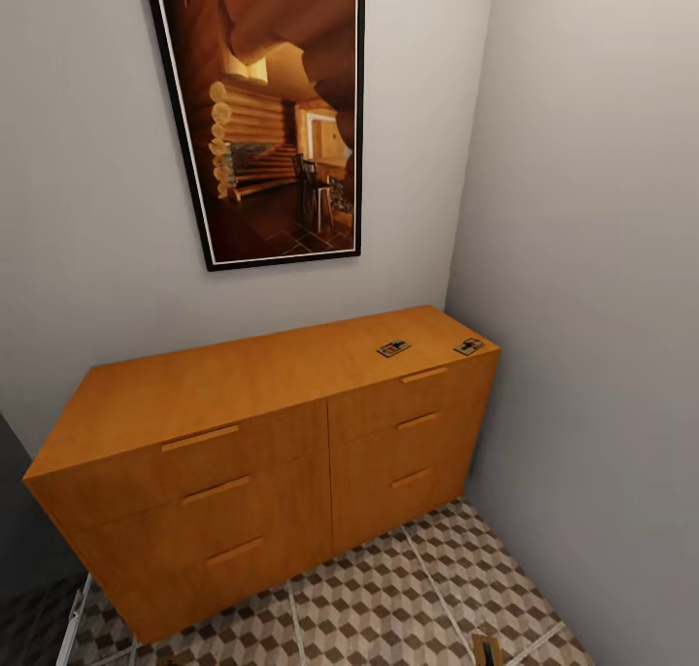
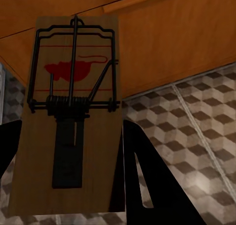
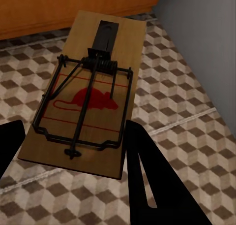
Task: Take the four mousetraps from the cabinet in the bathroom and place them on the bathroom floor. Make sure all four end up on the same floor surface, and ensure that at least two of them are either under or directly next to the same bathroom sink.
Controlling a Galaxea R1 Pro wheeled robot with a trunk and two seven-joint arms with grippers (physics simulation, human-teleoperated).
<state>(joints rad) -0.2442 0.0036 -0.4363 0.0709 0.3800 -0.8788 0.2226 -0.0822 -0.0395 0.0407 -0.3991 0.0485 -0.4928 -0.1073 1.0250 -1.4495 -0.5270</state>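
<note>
Two mousetraps point(image 1: 393, 349) point(image 1: 469, 347) lie on the right end of the orange-brown cabinet point(image 1: 243, 384), near its front edge. In the left wrist view my left gripper point(image 2: 69, 136) is shut on a third mousetrap point(image 2: 69, 151), a wooden plate with a black wire spring and a red mouse print, held in front of the cabinet's drawers. My right gripper point(image 3: 73, 131) is shut on another mousetrap point(image 3: 98, 48), held low over the cube-patterned bathroom floor point(image 3: 187, 136). This trap's tip point(image 1: 485, 649) shows at the lower edge of the head view.
The cabinet fills a narrow alcove, with a grey wall point(image 1: 592, 307) close on its right and a framed picture point(image 1: 282, 113) above it. All six drawers are closed. Tiled floor point(image 1: 388, 598) lies open in front of the cabinet. A dark panel point(image 1: 19, 530) stands at the left.
</note>
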